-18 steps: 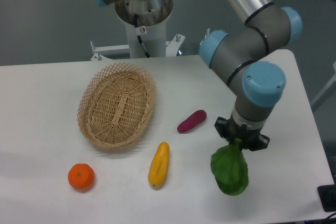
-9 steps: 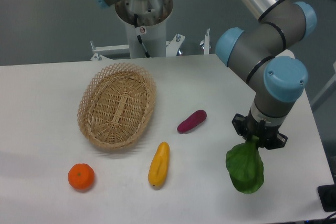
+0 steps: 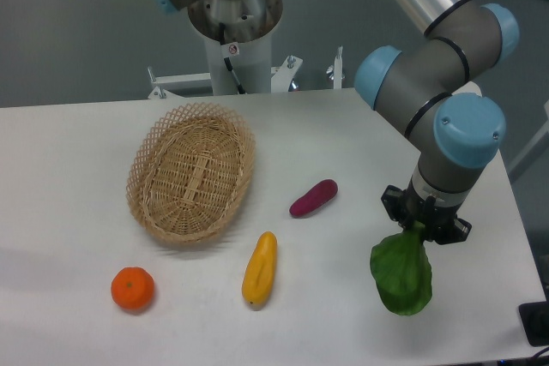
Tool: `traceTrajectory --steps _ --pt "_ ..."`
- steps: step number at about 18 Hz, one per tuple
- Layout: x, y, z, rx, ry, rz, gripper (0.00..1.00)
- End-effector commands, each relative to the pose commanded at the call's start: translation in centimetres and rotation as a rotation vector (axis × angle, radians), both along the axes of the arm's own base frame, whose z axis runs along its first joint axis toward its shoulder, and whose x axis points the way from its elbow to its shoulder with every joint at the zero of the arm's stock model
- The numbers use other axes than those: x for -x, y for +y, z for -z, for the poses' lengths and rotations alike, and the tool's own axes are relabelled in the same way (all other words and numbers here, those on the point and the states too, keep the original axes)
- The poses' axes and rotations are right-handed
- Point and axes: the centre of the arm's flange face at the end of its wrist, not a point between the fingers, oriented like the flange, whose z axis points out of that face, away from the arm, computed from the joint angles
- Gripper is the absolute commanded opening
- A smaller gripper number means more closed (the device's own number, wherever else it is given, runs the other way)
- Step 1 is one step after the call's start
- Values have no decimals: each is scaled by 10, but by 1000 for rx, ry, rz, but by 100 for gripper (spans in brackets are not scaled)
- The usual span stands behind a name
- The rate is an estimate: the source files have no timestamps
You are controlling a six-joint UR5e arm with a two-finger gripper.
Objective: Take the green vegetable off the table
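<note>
Behind your white tabletop (image 3: 77, 152) you see a plain grey floor (image 3: 77, 32), evenly and softly lit.

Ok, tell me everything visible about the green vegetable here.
The green vegetable is a broad, dark green leafy toy, matte and slightly crinkled, narrowing to a stem end at the top. That stem end is pinched in the gripper, whose fingers largely hide it. The leaf hangs downward below the gripper, over the right side of the table. Whether its lower tip touches the tabletop cannot be told.
</note>
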Motion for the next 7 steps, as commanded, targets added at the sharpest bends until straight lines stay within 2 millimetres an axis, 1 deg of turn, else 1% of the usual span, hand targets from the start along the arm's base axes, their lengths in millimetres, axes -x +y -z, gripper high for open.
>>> traceTrajectory --steps 7 --pt "-1 1 1 8 3 6 8"
